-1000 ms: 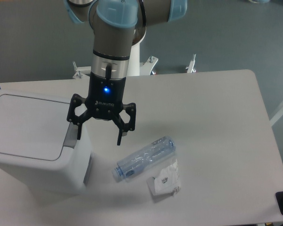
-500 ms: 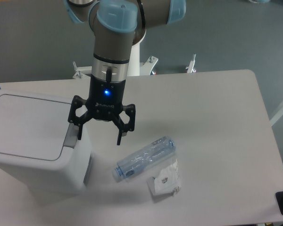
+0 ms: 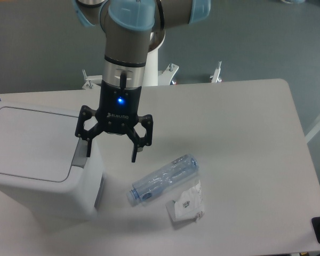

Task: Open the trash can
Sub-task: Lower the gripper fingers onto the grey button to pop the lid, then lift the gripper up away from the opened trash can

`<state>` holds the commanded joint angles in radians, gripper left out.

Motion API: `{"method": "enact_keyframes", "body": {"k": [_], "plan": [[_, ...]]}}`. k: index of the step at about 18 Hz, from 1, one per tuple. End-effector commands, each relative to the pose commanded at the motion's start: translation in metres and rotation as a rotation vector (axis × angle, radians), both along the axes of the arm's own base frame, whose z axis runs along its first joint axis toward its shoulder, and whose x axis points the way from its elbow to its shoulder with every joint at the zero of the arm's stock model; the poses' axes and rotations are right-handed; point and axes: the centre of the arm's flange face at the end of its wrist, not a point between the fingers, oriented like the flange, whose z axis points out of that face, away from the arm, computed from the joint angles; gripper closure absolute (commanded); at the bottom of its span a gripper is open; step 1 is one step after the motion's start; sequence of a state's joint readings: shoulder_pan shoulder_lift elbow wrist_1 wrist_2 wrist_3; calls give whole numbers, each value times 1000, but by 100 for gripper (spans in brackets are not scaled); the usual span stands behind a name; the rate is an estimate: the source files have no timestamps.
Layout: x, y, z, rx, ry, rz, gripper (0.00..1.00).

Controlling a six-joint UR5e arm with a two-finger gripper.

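At the far left of the table (image 3: 245, 122) stands the trash can (image 3: 37, 165), a big white boxy bin with its flat lid lying shut; its left edge runs out of view. A grey tab (image 3: 81, 156) sits on the lid's right-hand edge, towards the lid's lower right corner. Right there, the gripper (image 3: 111, 151) hangs from the arm with its two black fingers spread wide and nothing between them. One fingertip (image 3: 88, 151) lies over the grey tab at the bin's edge, though whether it touches the tab cannot be told; the other points down over bare tabletop just to the right of the bin. A blue light glows on the gripper's body. Further right and a little nearer the camera, a clear plastic bottle (image 3: 164, 179) lies on its side, and a crumpled white wrapper (image 3: 188, 204) rests just beside its lower end.
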<state>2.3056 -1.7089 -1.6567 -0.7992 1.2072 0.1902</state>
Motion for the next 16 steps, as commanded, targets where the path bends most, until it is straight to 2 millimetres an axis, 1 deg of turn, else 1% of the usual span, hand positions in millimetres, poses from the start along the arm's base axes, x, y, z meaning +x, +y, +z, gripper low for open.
{"method": "enact_keyframes", "body": {"k": [16], "plan": [[-1,2,-2,-1,-19,23,0]]}}
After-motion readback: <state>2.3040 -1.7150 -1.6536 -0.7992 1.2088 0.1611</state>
